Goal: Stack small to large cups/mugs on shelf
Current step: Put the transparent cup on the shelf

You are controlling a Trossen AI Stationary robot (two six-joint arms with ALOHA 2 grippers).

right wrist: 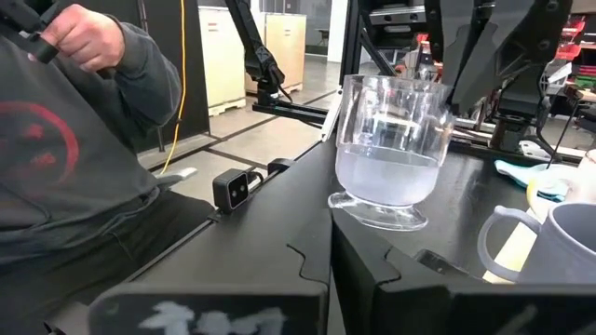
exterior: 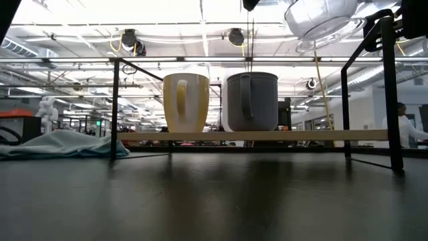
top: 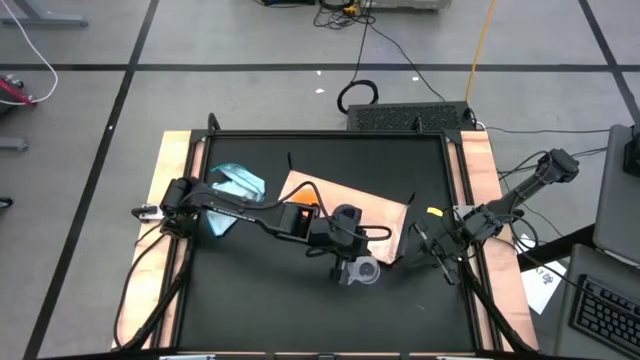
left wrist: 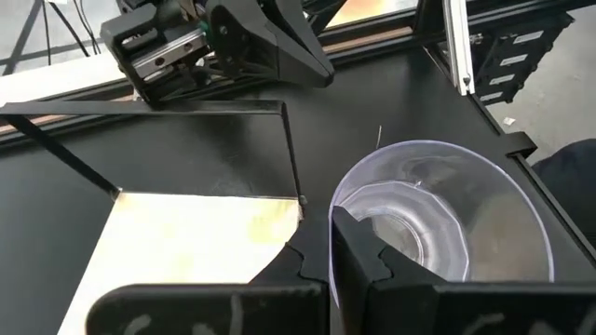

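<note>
On the shelf, the orange mug and the blue-grey mug are standing upright, side by side. Off the shelf's near edge, the left tool is pinching the clear cup aloft. By the table's right edge, the right tool is waiting, pressed together.

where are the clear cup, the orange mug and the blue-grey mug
clear cup [right wrist: 389, 149], right wrist view, middle of its glassy wall
orange mug [exterior: 186, 102], low view, side of its body on the shelf
blue-grey mug [exterior: 254, 100], low view, body beside its handle
</note>
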